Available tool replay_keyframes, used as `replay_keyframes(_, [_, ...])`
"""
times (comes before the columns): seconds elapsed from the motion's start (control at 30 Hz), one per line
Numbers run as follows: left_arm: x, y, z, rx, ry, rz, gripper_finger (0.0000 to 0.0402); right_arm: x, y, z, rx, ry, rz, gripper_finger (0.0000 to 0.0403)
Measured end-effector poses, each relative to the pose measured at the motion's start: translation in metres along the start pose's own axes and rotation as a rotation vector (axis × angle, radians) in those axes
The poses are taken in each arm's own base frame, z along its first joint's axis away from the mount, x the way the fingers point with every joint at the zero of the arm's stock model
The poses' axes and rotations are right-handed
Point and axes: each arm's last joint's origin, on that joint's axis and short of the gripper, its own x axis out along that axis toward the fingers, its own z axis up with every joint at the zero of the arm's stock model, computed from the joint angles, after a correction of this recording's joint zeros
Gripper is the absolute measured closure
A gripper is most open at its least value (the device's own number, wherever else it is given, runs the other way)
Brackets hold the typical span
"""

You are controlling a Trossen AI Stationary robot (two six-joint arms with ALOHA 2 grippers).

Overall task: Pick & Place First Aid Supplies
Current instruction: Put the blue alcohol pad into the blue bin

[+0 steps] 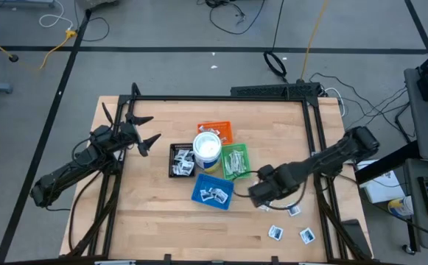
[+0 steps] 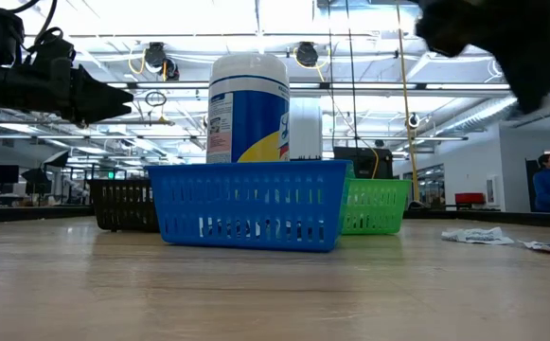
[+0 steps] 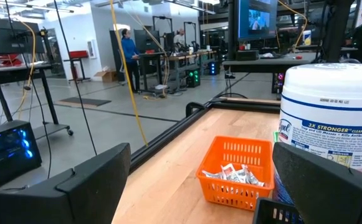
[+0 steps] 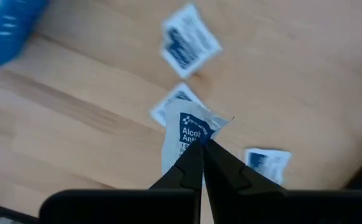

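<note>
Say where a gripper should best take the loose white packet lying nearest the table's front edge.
Probably by one edge, from straight above: the packet lies flat on the table with bare wood around it. The right gripper holds its own packet that way, pinched at the edge.

Both arms were dark, nearly black, built of thick rounded segments. The left hand (image 1: 144, 131) had two long pointed fingers, broad and matt up close. The right hand (image 4: 201, 144) had slim, tapering black fingers.
</note>
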Motion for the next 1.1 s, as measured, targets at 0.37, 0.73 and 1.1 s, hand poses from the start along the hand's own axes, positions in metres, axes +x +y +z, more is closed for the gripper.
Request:
replay_keyframes(0.37, [0.0, 0.0, 0.0, 0.0, 0.0, 0.0, 0.0004, -0.007, 0.073, 0.032, -0.048, -0.021, 0.071, 0.0401])
replay_keyframes(0.73, [0.0, 0.0, 0.0, 0.0, 0.0, 0.0, 0.0004, -0.021, 0.133, 0.069, -0.108, -0.095, 0.195, 0.0402])
replay_keyframes(1.1, [0.0, 0.0, 0.0, 0.0, 0.0, 0.0, 0.0004, 0.018, 0.154, 0.078, -0.13, -0.093, 0.145, 0.0402])
